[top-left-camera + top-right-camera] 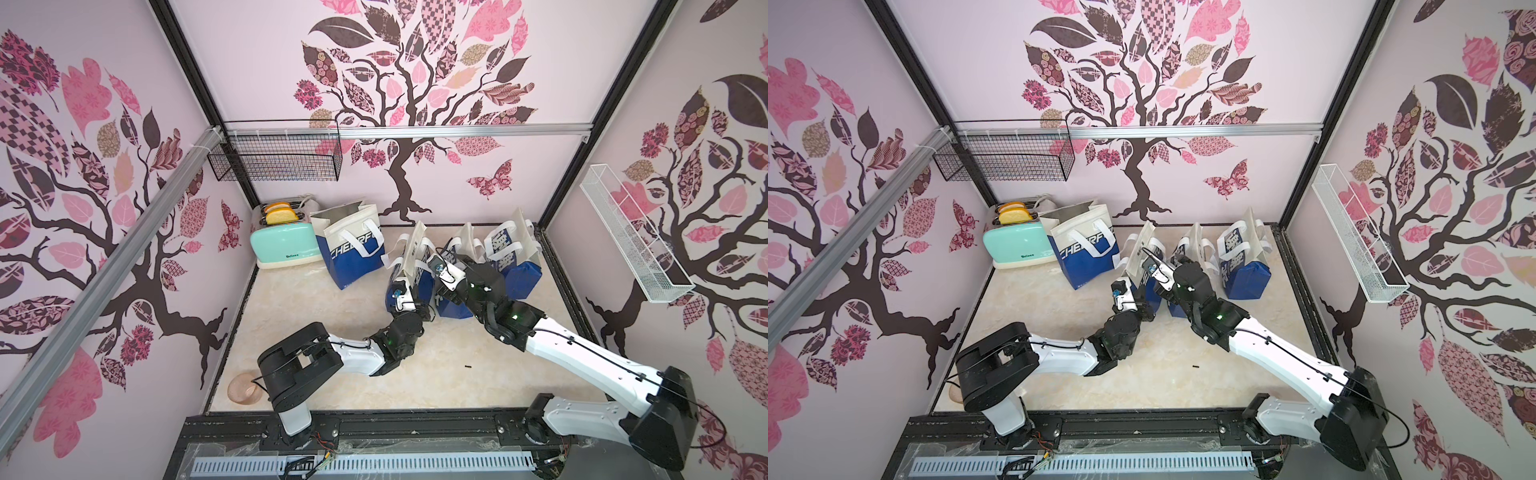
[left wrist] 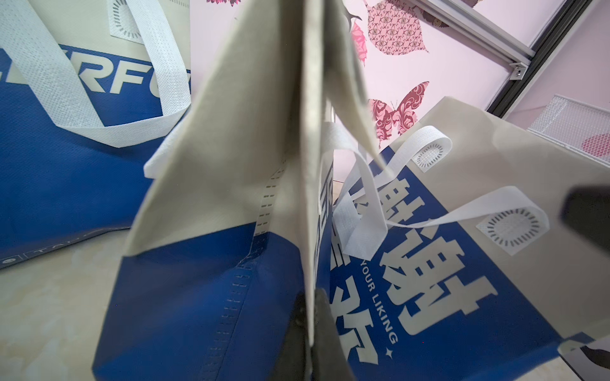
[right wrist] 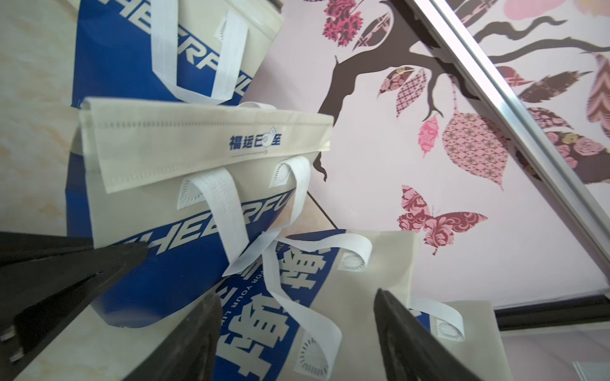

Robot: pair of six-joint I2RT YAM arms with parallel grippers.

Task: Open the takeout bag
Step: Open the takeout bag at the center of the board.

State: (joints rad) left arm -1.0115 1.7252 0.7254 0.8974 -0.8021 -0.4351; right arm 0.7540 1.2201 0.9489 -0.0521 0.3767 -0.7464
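Slotted cable duct [image 1: 361, 461], grey, along the front edge below both arm bases.

1. Takeout bag [image 1: 415, 243]: blue lower half, beige upper half, white loop handles. It stands upright on the marble-look table [image 1: 332, 299], toward the back wall, roughly at mid-width. The top flap [image 3: 204, 142] is folded over and lies flat (mouth closed).
2. Left gripper [image 2: 312, 297]: fingers drawn together, clamped on a thin beige edge of the takeout bag beside its stitched side seam.
3. Right gripper [image 3: 297, 293]: fingers spread wide, gripping nothing, poised before the third bag [image 1: 1194, 241], just beside the takeout bag.
4. Open bag [image 1: 349, 245]: same print, mouth gaping, standing between the toaster [image 1: 282, 249] and the takeout bag.
5. Fourth bag [image 1: 1244, 274]: closed, upright, nearest the right wall.
6. Toaster: mint green, in the back left corner, with yellow toast slices [image 1: 282, 214] in its slots.
7. Wire basket [image 1: 276, 158]: black, hung on the back wall rail.
8. Mesh tray [image 1: 631, 237]: white, fixed to the right wall.
9. Pink dish [image 1: 243, 388]: on the table, partly hidden behind the left arm's base.
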